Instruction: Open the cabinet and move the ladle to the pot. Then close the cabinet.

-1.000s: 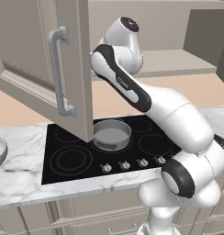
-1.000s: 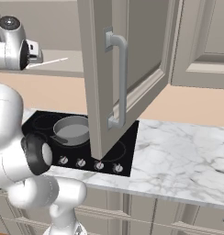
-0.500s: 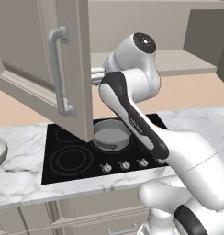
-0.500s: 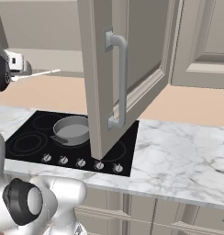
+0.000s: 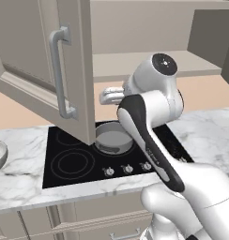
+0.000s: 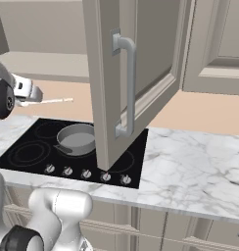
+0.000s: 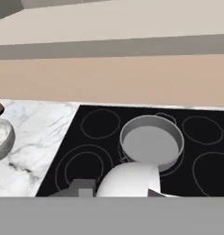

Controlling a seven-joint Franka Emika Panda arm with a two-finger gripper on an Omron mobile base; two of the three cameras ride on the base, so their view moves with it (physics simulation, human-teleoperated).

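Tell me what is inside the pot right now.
Nothing: the pot shows a bare grey bottom. The ladle is held just short of it, its bowl hiding part of the near rim.

A: How many pots stood on the cooktop (image 5: 79,161)?
B: One pot (image 5: 112,138), on the middle burner. One ladle (image 7: 127,180) showed, its bowl low in the hand view.
A: And the knobs?
B: Five in the right base view, though the door (image 6: 126,73) edge crowded one. One bowl (image 7: 0,137) sat on the counter (image 6: 190,166).
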